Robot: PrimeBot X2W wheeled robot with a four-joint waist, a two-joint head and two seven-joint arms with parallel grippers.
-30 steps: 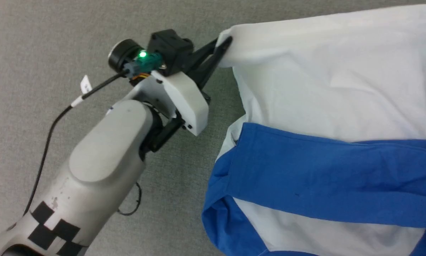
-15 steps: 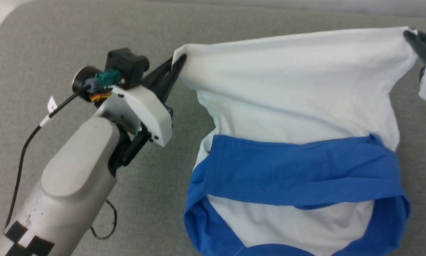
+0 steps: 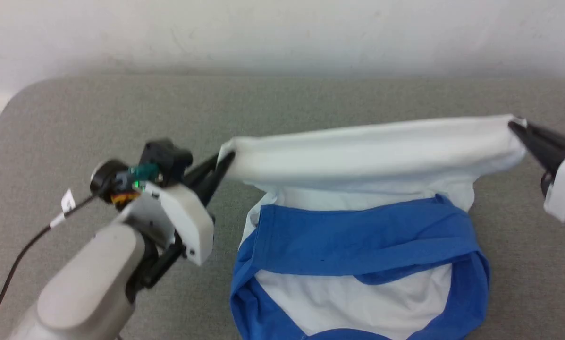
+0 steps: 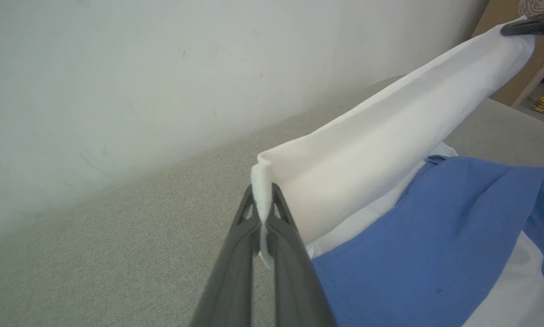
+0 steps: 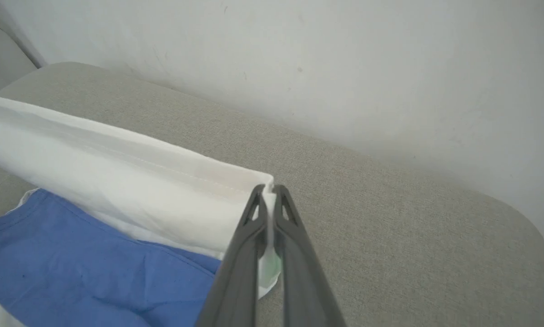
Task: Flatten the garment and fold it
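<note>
My left claw and right claw each pinch a hem corner of the garment, which lies on the table. Since a moment ago I have lifted that hem taut and drawn it nearer, toward the blue sleeves — the fold looks begun.

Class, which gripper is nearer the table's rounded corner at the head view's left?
Left. The left gripper pinches the garment right of that table corner; the right gripper holds its far end.
</note>
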